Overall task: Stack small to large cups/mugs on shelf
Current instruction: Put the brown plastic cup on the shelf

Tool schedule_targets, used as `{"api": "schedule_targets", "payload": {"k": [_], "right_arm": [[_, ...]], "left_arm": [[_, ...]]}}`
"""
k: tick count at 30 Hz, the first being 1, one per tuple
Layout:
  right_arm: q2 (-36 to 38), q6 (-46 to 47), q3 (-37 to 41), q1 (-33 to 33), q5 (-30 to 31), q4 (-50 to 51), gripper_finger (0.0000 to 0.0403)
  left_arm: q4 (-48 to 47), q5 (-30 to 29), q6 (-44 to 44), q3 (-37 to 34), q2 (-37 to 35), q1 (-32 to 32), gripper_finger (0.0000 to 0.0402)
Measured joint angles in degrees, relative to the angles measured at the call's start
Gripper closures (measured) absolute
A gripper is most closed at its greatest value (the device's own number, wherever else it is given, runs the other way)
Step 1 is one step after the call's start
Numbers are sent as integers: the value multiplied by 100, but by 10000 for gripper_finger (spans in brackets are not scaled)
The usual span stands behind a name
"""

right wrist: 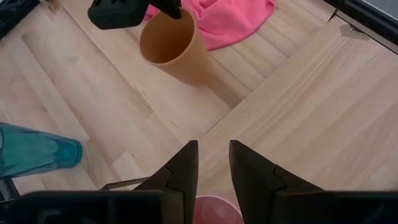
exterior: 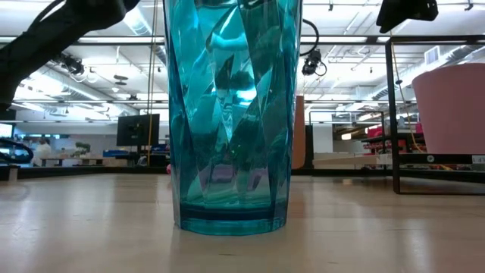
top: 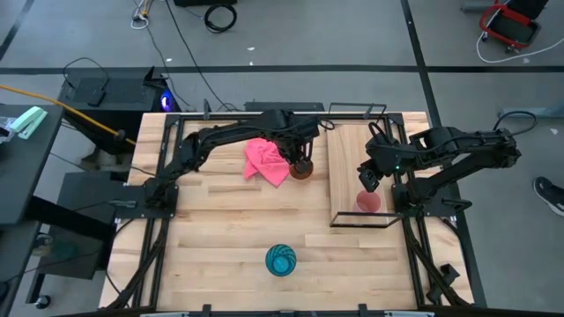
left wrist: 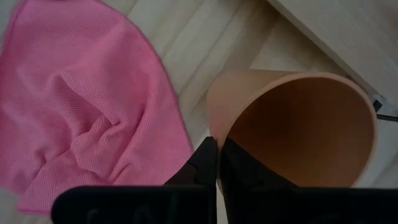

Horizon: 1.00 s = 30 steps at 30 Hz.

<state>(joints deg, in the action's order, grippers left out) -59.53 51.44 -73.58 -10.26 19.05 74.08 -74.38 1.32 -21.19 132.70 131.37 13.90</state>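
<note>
Clamping my left claw on the orange cup's rim, I should lift straight and drop it over the pink cup beneath my open right claw.

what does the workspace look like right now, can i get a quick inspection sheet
surface: butcher-block table, bare wood at the front
job's things: pink cup on the shelf; orange cup beside the shelf; teal cup upright near the front edge
clutter: pink cloth next to the orange cup
grippers: left gripper shut on the orange cup's rim; right gripper open above the pink cup
cables: black cables on the floor behind the table
surroundings: red cart at the far right
</note>
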Motion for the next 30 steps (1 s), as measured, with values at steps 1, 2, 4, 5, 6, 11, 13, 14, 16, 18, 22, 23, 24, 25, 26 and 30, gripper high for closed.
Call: {"api": "schedule_targets", "payload": {"k": [1,2,4,5,6,11,13,14,16,18,22,23,24,25,26,30], "right_arm": [[0,0,0,0,0,-2,304],[0,-2,0,0,0,-2,304],[0,-2,0,0,0,-2,304],[0,-4,0,0,0,-2,304],[0,-6,0,0,0,-2,304],[0,-13,0,0,0,-4,304],[0,-13,0,0,0,-4,304],[0,-14,0,0,2,-4,304],[0,-13,0,0,0,-4,304],[0,-15,0,0,1,-4,304],[0,-13,0,0,0,-4,304],[0,-15,0,0,0,-4,304],[0,-15,0,0,0,-4,304],[0,-15,0,0,0,-4,304],[0,-15,0,0,0,-4,304],[0,-15,0,0,0,-4,304]], "left_arm": [[4,2,2,0,0,-12,391],[9,4,2,0,0,-29,391],[3,24,44,0,0,-46,391],[-8,44,95,0,0,-62,391],[-35,60,127,0,0,-76,391],[-161,106,153,0,0,-155,391],[-175,125,157,0,0,-165,391],[-211,142,158,0,0,-164,391],[-284,166,220,0,0,-159,391],[-381,170,278,0,0,-180,391],[-368,177,281,0,0,-198,391],[-389,178,292,0,0,-202,391],[-425,186,305,0,0,-204,391],[-490,188,369,0,0,-209,391],[-553,184,428,0,0,-228,391],[-524,178,530,0,0,-257,391]]}}
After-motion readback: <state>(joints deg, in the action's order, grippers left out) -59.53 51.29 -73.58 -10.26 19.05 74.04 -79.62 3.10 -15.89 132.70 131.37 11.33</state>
